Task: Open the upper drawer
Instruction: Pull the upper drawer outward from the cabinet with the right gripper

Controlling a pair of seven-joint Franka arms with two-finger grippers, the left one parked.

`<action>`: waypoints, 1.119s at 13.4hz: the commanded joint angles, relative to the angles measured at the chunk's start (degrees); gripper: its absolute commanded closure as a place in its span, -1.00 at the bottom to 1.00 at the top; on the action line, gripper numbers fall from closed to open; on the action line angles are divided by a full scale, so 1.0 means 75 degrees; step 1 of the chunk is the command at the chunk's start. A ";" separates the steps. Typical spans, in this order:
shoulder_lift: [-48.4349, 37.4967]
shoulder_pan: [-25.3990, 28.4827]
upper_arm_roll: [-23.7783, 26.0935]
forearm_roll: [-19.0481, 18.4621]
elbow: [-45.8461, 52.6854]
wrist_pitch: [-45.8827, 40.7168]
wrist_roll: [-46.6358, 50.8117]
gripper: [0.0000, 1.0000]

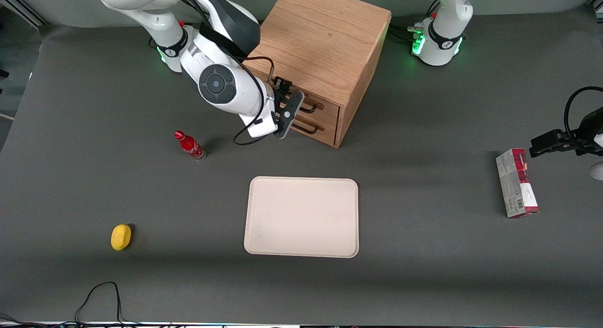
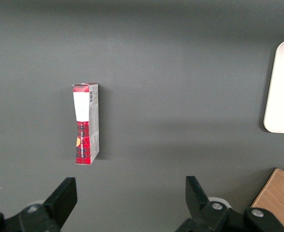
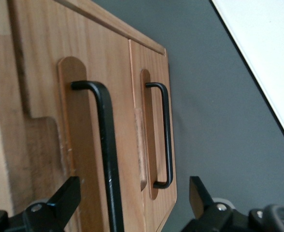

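Upper drawer (image 1: 324, 105), topmost in the oak cabinet (image 1: 325, 40), above the matching bottom drawer (image 1: 322, 128); shut, flush with the cabinet front. Black bar handle (image 3: 103, 145) passing between the spread fingers (image 3: 62, 200) of the gripper (image 1: 287, 112), held right in front of the drawer; jaws open, not clamped. Tray (image 1: 301, 217) nearer the front camera; red bottle (image 1: 190, 145) toward the working arm's end.

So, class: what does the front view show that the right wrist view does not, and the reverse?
Only the front view shows the red bottle, yellow sponge, carton and whole cabinet. Only the right wrist view shows the open gripper straddling the upper drawer handle up close. Both show the two drawers, the lower drawer and the tray.
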 commanded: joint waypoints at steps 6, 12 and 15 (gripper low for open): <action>0.0259 -0.0054 0.0008 -0.0732 -0.0137 0.0535 -0.0204 -1.00; 0.0597 -0.0148 -0.0098 -0.2055 0.0506 0.0617 -0.0192 -1.00; 0.0973 -0.0231 -0.0400 -0.2315 0.1044 0.0653 -0.0204 -1.00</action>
